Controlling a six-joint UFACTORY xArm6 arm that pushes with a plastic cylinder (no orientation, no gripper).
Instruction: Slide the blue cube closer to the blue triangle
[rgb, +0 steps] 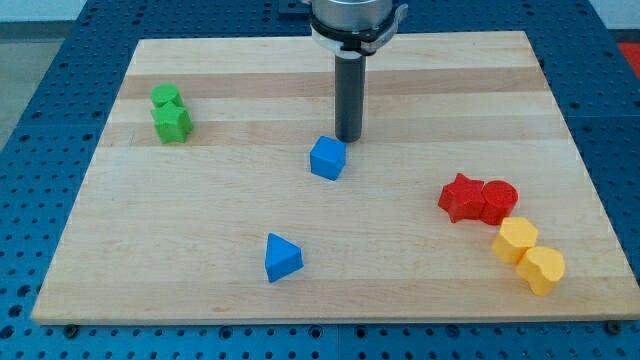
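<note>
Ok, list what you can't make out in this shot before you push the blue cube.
- Contact: my tip sits just behind the blue cube, toward the view's top; touching or apart cannot be told.
- Arm above the rod: cut off by the view's top edge.
- Two green blocks: pressed together, exact shapes unclear.
- Blue triangle: its far faces are hidden.

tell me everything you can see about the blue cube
The blue cube is a small, solid-looking block with a matte, plastic-like finish, sitting flat near the middle of the wooden board, turned so a corner edge faces the view's bottom. My tip is just beyond it, toward the view's top right, very close or touching. No other block touches it; the blue triangle lies apart, toward the view's bottom left.
</note>
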